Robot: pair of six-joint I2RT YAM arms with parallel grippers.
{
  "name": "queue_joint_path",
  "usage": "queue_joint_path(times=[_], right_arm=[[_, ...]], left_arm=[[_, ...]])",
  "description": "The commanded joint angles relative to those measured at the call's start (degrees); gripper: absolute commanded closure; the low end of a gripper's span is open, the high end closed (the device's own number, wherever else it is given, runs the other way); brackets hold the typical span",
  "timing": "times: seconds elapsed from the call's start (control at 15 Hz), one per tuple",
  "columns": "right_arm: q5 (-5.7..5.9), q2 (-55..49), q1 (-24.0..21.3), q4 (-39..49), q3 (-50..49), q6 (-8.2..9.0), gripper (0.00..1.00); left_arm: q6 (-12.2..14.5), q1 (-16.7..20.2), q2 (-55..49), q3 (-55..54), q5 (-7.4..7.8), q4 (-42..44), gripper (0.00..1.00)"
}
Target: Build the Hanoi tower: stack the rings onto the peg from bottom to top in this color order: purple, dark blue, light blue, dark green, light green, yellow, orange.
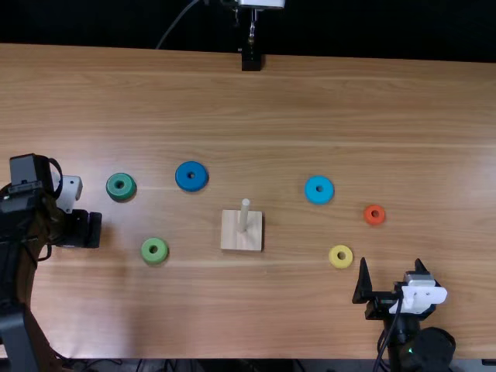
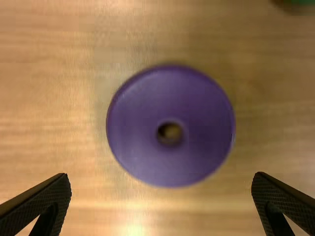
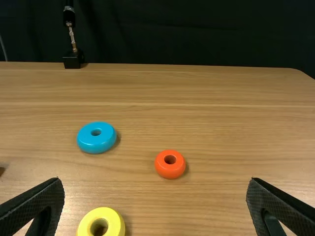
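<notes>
I see one purple ring (image 2: 197, 108), one dark blue ring (image 1: 200, 179), one light blue ring (image 1: 328, 192), one dark green ring (image 1: 112, 189), one light green ring (image 1: 161, 253), one yellow ring (image 1: 348, 260) and one orange ring (image 1: 369, 218). That's seven rings. I count one peg (image 1: 244, 215), one block (image 1: 232, 237) and one black stand (image 1: 251, 61).

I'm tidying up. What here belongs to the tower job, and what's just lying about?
For the job:
purple ring
dark blue ring
light blue ring
dark green ring
light green ring
yellow ring
orange ring
pale square wooden base
upright peg

Just lying about:
black stand at the far edge
</notes>
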Motion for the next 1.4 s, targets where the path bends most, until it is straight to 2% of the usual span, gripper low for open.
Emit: queue_joint_path(times=[0.0,0.07,0.13,1.0,1.07,1.13,1.2,1.33], right_arm=[[0.22,-0.7,-0.7,-4.0,-3.7,-0.03,0.0],[0.22,-0.7,-0.7,-4.2,-3.7,-0.03,0.0],[0.22,-0.7,-0.7,-4.0,-3.7,-0.03,0.0],[0.22,-0.7,-0.7,-4.2,-3.8,-0.03,0.0],[0.22,-0.7,-0.7,-4.0,-3.8,-0.03,0.0],[0.22,-0.7,-0.7,-4.2,-3.7,-0.03,0.0],[0.22,-0.7,-0.7,-4.0,-3.8,-0.03,0.0],[0.22,-0.7,-0.7,-4.2,-3.7,-0.03,0.0]], left_arm=[[1.3,0.0,2.1,1.8,3.48,0.6,0.0],[1.5,-0.1,3.5,1.9,4.95,0.8,0.0],[1.5,-0.1,4.8,2.0,5.38,0.8,0.0],[1.6,-0.5,7.6,2.2,5.48,4.7,0.0],[1.6,-0.5,7.5,2.1,5.59,4.7,0.14],[1.7,-0.5,7.5,2.1,5.8,5.0,0.42],[1.8,-0.5,7.4,2.1,6.43,7.0,0.63],[1.7,-0.5,7.2,1.7,6.75,11.0,0.86]])
